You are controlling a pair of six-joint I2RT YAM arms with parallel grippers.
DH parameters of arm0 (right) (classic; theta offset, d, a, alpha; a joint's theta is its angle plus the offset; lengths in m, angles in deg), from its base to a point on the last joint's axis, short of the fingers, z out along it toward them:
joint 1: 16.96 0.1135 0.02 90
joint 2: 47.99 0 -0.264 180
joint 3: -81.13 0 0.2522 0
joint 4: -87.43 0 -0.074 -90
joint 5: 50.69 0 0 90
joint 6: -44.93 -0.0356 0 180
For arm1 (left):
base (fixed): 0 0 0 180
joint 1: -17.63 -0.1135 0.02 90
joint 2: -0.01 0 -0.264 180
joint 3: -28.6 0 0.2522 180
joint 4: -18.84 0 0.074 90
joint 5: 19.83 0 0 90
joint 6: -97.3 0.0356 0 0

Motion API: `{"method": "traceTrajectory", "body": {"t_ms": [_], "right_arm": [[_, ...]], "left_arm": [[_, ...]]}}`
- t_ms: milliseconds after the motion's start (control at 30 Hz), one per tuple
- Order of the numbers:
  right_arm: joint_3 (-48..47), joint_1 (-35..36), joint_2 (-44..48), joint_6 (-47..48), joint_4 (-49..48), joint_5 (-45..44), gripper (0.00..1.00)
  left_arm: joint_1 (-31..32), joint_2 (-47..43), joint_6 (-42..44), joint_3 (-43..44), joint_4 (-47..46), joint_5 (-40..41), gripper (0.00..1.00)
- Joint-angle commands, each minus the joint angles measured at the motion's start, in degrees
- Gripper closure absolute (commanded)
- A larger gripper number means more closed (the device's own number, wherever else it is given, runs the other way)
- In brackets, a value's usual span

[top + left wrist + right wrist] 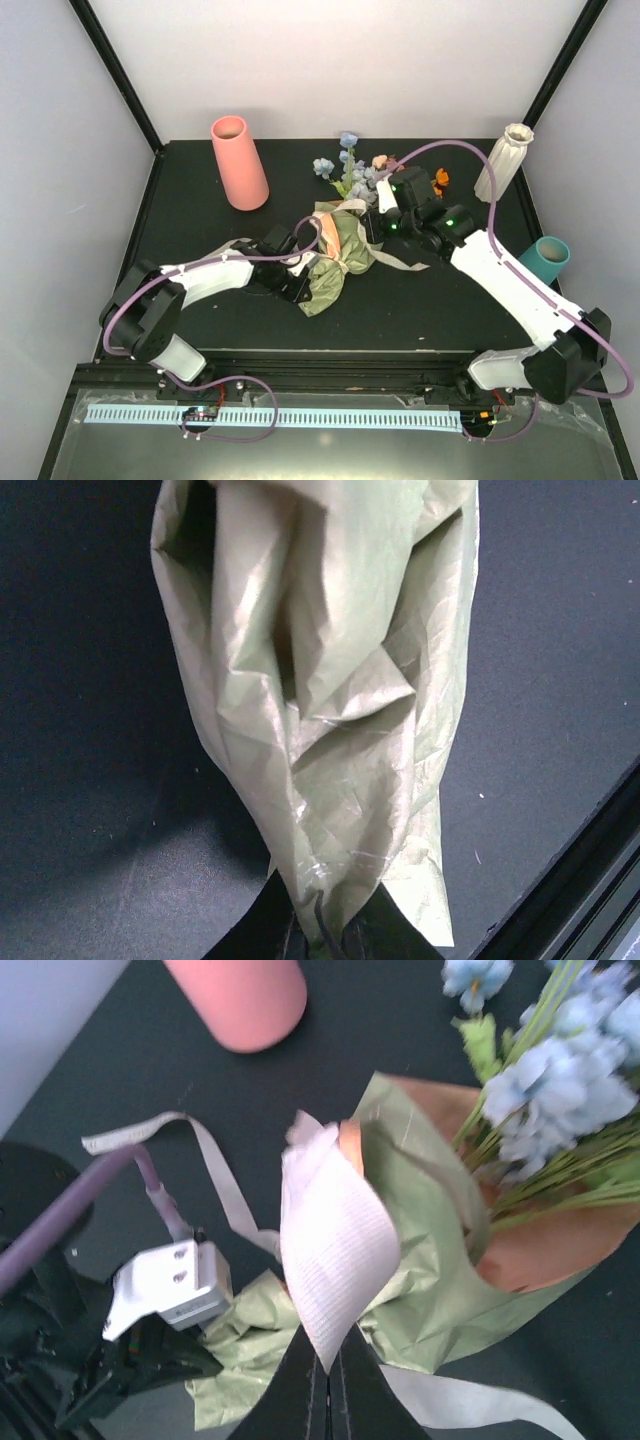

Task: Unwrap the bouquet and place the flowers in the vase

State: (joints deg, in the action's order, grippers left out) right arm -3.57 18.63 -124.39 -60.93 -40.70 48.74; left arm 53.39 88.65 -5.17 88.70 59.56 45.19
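Vases: three, all well apart; a white vase that is ribbed with a flared rim at the far right, a pink vase at the far left, and a teal vase near the right edge, partly behind the right arm.
Arms: two, both reaching in to the middle of the table.
Bouquet: one, lying on its side at the centre of the table, between the two grippers, blooms pointing to the far side.
Flowers: a bunch of thin green stems, too tightly packed to count; mostly pale blue blooms, with one peach and one orange bloom at the right.
Paper: one crinkled sheet, olive green outside and peach-orange inside, bunched around the stems and flaring at the near end.
Ribbon: a pale flat strip, its loose ends trailing on the table on both sides of the bouquet.
Left gripper: clamped on the near end of the paper.
Right gripper: fingers pressed together on a fold of the ribbon, just beside the paper's mouth.
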Motion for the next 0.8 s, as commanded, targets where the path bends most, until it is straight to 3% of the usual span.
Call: {"method": "traceTrajectory", "body": {"t_ms": [0,300,467,567,733,767], "right_arm": [[-5.44,-0.23,2.35,-2.81,4.02,-6.86,0.98],[-6.28,-0.2,10.94,-4.91,4.49,-19.29,0.99],[-0.55,-0.26,15.44,-3.76,5.83,-17.56,0.99],[-0.14,-0.2,16.0,-3.55,4.75,-9.78,0.98],[-2.58,-0.07,12.06,-4.05,-6.93,16.35,0.97],[-4.29,-0.03,10.16,-4.79,-7.66,18.31,0.96]], "left_arm": [[0.51,-3.05,0.36,-0.68,-0.16,0.98,0.93],[0.47,-4.33,0.17,-1.48,0.65,1.76,0.91],[0.53,-6.37,0.35,-0.62,2.67,2.78,0.81],[0.46,-8.63,0.36,-0.71,3.78,3.87,0.75],[0.46,-12.03,-0.24,-0.69,6.52,5.15,0.63],[0.45,-13.14,-0.44,-0.53,7.12,5.7,0.59]]}}
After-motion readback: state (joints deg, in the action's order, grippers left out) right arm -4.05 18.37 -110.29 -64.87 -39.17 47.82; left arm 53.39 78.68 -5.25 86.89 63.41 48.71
